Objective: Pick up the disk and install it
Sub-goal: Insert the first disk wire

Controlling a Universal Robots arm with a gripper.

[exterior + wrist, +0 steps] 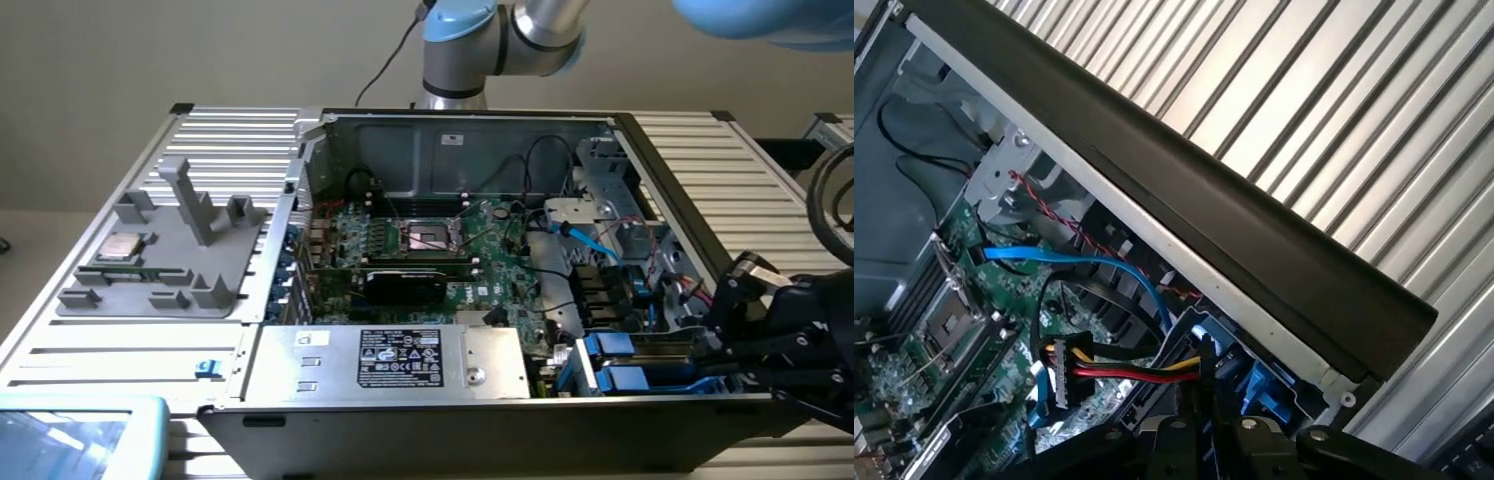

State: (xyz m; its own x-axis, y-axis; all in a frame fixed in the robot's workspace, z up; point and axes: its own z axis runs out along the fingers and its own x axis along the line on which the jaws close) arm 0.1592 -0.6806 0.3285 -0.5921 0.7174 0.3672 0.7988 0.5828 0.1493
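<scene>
1. Lower right of the exterior view: fingers (pixel 721 335) almost closed, beside the blue-railed disk (pixel 638 378) sitting in the drive bay of the computer case (pixel 441 150).
2. Frame centre: green motherboard (pixel 461 270).
3. Top centre: arm (pixel 494 40) behind it.

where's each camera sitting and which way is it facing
Exterior view: off the arm, raised over the open computer case's near wall, looking down into it; the arm rises beyond, the hand at the exterior view's right.
Wrist view: on the wrist, looking past the hand over the case's black rim at the motherboard.
Shared: motherboard, blue cable, slatted table.
</scene>
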